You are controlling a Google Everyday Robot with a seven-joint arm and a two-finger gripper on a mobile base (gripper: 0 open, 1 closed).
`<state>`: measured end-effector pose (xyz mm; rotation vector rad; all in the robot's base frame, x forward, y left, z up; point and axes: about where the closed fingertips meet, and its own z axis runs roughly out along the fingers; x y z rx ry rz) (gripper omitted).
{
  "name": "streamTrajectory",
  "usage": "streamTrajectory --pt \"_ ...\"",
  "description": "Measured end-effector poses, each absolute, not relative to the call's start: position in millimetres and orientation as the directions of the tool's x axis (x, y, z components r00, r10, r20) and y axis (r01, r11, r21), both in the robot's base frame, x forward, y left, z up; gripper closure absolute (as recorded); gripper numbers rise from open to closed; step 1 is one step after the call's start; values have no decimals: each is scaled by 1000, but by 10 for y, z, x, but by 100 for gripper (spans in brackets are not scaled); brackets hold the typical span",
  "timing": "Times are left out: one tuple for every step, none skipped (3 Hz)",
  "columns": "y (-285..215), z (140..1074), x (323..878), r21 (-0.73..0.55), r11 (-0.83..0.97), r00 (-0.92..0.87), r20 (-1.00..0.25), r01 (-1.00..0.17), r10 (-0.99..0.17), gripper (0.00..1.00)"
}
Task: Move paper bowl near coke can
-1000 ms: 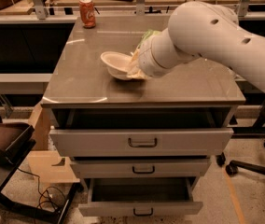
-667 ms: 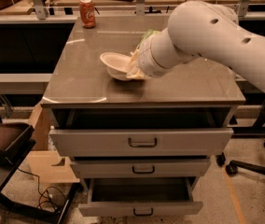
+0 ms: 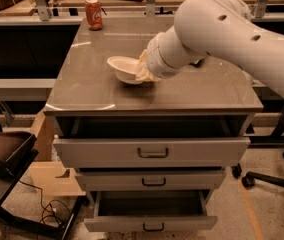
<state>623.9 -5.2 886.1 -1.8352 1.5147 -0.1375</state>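
The paper bowl (image 3: 124, 68) is off-white and sits tilted near the middle of the grey cabinet top (image 3: 92, 91). My gripper (image 3: 143, 70) is at the bowl's right side, with its tan fingers (image 3: 142, 64) closed over the bowl's right rim. The wrist and white arm hide most of the fingers. The coke can (image 3: 94, 13) stands upright at the far left corner of the top, well apart from the bowl.
The cabinet has three drawers: the top one (image 3: 152, 151) and the bottom one (image 3: 149, 223) are pulled out. A brown chair (image 3: 2, 149) stands at the left. A chair base with casters (image 3: 267, 176) is at the right. A shelf rail runs behind the can.
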Motion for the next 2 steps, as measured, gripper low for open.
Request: streamTrajectory --pt "-214 9056 6482 -630 -84 309 -257 -772 -916 100" --pt "-395 9329 6744 -678 -140 317 -144 -721 -937 100"
